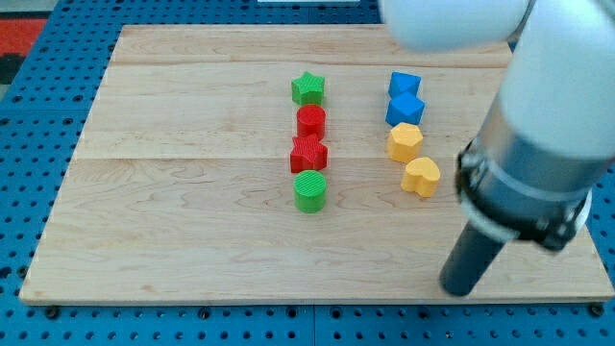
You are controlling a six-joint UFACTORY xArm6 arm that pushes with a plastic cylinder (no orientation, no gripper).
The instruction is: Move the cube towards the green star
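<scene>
The surface (pixel 192 192) is pale, smooth, matt wood with visible grain, the green star (pixel 307 88) and blue cube (pixel 405 109) look like ridged matt plastic, the rod dark and matt.

No text, label, brand, number or sign can be read anywhere in the camera view.
</scene>
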